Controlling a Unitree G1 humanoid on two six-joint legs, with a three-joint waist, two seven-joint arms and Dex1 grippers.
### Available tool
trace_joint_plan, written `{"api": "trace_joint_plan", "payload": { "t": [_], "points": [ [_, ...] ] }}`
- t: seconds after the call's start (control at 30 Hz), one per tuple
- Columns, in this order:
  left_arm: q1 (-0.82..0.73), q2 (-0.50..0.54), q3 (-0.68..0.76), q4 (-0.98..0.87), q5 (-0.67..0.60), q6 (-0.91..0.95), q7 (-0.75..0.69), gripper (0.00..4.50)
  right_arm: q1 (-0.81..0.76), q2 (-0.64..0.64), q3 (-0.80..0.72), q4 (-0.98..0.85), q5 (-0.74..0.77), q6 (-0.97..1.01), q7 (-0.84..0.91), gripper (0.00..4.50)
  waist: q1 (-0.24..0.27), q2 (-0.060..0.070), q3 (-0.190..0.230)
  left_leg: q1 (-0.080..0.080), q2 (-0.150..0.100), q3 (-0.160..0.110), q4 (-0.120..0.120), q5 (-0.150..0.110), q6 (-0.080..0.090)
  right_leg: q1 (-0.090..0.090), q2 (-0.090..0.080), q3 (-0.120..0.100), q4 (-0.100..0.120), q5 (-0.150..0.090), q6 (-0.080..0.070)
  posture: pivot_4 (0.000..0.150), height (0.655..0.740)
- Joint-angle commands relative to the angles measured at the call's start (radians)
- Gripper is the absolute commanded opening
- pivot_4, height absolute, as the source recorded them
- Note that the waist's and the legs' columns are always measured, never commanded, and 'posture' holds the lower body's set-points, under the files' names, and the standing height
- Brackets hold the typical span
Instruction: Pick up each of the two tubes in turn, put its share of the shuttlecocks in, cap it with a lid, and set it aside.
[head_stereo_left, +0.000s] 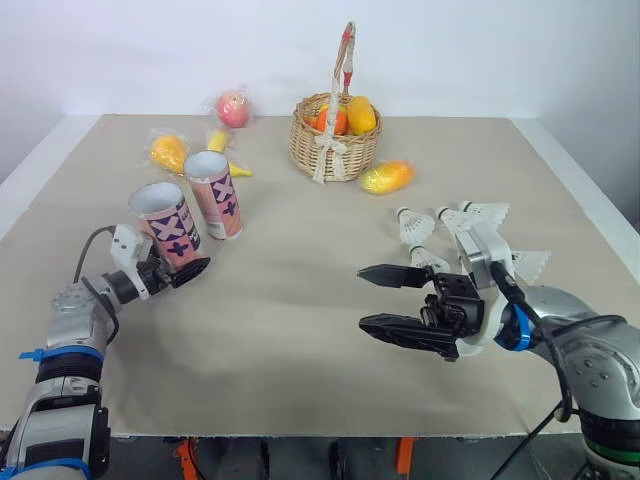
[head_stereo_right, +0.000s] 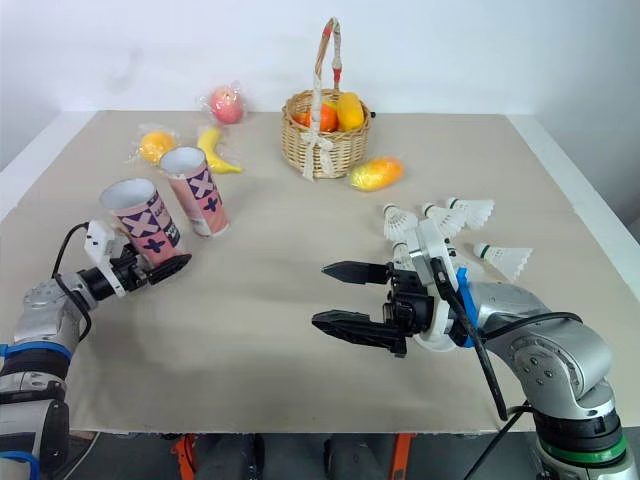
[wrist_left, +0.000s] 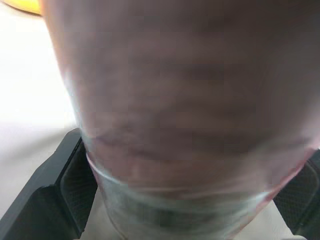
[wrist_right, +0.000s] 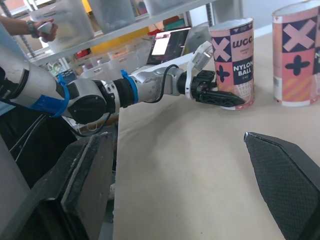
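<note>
Currently left gripper (head_stereo_left: 188, 270) is closing around the tilted tube (head_stereo_left: 163, 222), base hidden behind the jaws, beside the second tube (head_stereo_left: 216, 194) left of the basket (head_stereo_left: 335, 145). Right gripper (head_stereo_left: 363, 298) gapes wide, empty; shuttlecocks (head_stereo_left: 415, 226) partly behind it.

My left pincer (head_stereo_left: 184, 269) is closing around a tube (head_stereo_left: 165, 222); my right pincer (head_stereo_left: 363, 298) gapes wide, tips aimed toward the left one.
</note>
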Motion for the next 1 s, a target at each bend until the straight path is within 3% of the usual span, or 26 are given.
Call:
{"api": "trace_joint_plan", "payload": {
  "t": [0.03,0.1,0.4,0.53,0.67,0.8,1.0],
  "points": [
    [0.004,0.014,0.025,0.003,-0.009,-0.027,-0.020,3.42,0.005,-0.013,-0.032,-0.040,0.033,-0.014,-0.009,4.50,0.000,0.000,0.000,0.000,0.000,0.000,0.000,0.000,0.000,0.000,0.000,0.000,0.000,0.000,0.000,0.150,0.7400],
    [0.024,0.025,0.031,-0.008,-0.006,-0.041,-0.016,3.08,0.011,-0.017,-0.034,-0.040,0.035,-0.015,-0.009,4.50,0.000,0.000,0.000,0.000,0.000,-0.001,0.000,0.000,0.000,0.000,0.000,0.000,0.000,0.000,0.000,0.150,0.7400],
    [0.181,0.057,0.026,-0.295,-0.028,-0.019,-0.052,3.08,-0.005,-0.029,-0.010,-0.012,0.021,-0.024,0.015,4.50,0.000,0.000,0.000,0.000,0.000,-0.002,0.000,0.000,0.000,0.000,-0.002,-0.001,0.001,0.000,0.000,0.150,0.7400],
    [0.229,0.121,-0.082,-0.440,0.061,-0.004,-0.110,3.08,-0.023,-0.026,0.005,0.004,0.015,-0.026,0.029,4.50,0.001,0.000,0.000,0.000,0.000,-0.002,0.000,0.001,0.000,0.001,-0.003,-0.001,0.001,0.000,0.000,0.150,0.7400],
    [0.189,0.214,-0.247,-0.546,0.178,0.074,-0.197,3.08,-0.053,-0.006,0.002,0.025,0.027,-0.030,0.013,4.50,0.006,0.001,0.000,0.000,-0.001,-0.005,0.000,0.003,0.001,0.002,0.000,-0.004,0.001,0.001,-0.001,0.150,0.7400],
    [0.121,0.268,-0.336,-0.646,0.177,0.207,-0.295,3.08,-0.043,-0.004,-0.053,0.045,0.030,-0.039,-0.028,4.50,0.010,0.004,0.000,0.000,-0.004,-0.006,0.000,0.004,0.001,0.003,-0.001,-0.004,0.001,0.000,0.000,0.150,0.7400],
    [0.024,0.271,-0.422,-0.685,0.191,0.268,-0.386,3.08,0.139,-0.108,-0.213,0.008,-0.118,-0.114,-0.048,4.50,0.025,0.005,0.000,-0.003,-0.007,-0.009,-0.001,0.003,0.001,0.002,-0.002,-0.004,0.000,-0.003,0.004,0.150,0.7400]
  ]
}}
